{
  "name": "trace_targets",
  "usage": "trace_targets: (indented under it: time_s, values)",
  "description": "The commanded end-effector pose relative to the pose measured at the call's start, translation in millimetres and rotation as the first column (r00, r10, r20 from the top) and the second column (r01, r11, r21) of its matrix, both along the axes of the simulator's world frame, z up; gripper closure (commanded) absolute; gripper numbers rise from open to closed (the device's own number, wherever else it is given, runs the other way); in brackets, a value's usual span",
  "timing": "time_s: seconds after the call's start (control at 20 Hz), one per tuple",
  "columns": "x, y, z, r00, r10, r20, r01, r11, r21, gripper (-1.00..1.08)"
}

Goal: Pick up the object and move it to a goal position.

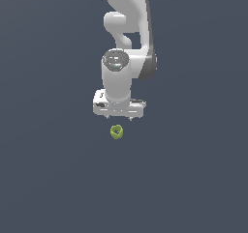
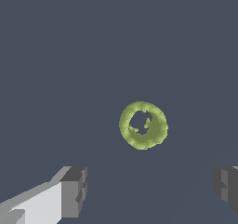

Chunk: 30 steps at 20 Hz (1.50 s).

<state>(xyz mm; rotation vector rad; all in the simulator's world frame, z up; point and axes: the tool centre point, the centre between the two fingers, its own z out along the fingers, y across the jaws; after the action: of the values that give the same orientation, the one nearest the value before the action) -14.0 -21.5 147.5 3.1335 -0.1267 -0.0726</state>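
The object (image 1: 116, 131) is a small yellow-green lumpy ring with a hollow centre, lying on the dark grey floor. In the exterior view it sits just in front of and below the white gripper (image 1: 119, 116). In the wrist view the object (image 2: 143, 125) lies ahead of the two dark fingertips (image 2: 74, 190), roughly between their lines but beyond them. The gripper (image 2: 151, 188) is open wide and holds nothing. It does not touch the object.
The white arm (image 1: 127, 29) rises behind the gripper in the exterior view. The floor (image 1: 48, 179) is a plain dark grey surface with no other objects or marks in sight.
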Motion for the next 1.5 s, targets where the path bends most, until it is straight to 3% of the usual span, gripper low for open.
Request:
trace_targets:
  time_s: [0.0,1.0,1.45]
  values:
    - [0.0,0.0,0.0,1.000,0.000,0.000,0.000,1.000,0.000,-0.92]
    - [0.9,-9.0,-0.8,0.994,-0.106,-0.003,0.106,0.994,0.003,-0.92]
    - [9.3,-11.7,-30.6,0.962,-0.271,0.026,0.271,0.963,0.001,-0.92]
